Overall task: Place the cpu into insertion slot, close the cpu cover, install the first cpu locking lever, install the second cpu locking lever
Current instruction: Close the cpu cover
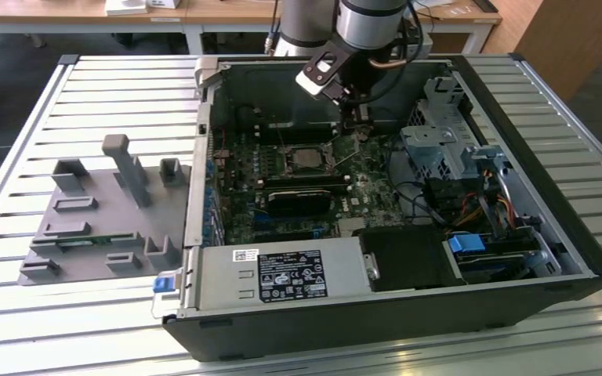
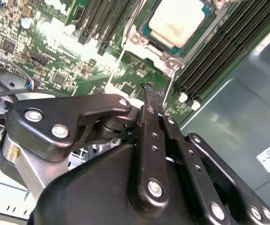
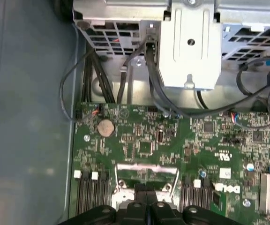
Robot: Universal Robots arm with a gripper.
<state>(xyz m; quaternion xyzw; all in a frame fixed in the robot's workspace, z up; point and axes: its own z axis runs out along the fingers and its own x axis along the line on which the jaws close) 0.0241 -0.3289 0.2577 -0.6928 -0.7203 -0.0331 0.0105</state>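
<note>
The cpu [image 2: 176, 19], with its pale silvery top, sits in the insertion slot [image 1: 306, 159] on the green board. The cpu cover [image 2: 165, 56] lies down around it as a silvery frame. Thin wire locking levers [image 1: 350, 155] stand up off the socket's sides; in the second wrist view one lever [image 2: 118, 68] runs past the socket corner. My gripper [image 1: 360, 138] hangs just beyond the socket on the exterior view's right. Its black fingers [image 2: 150, 101] are pressed together, shut, with nothing seen between them. In the first wrist view the gripper [image 3: 146, 188] is beside a silvery wire bar [image 3: 146, 166].
The open computer case [image 1: 552, 258] lies on a slatted metal table [image 1: 92, 94]. Long black memory slots [image 2: 219, 51] flank the socket. A black card [image 1: 301, 200], drive cage [image 1: 437, 145] and cables [image 3: 102, 79] crowd the board. A grey fixture [image 1: 103, 211] sits at the exterior view's left.
</note>
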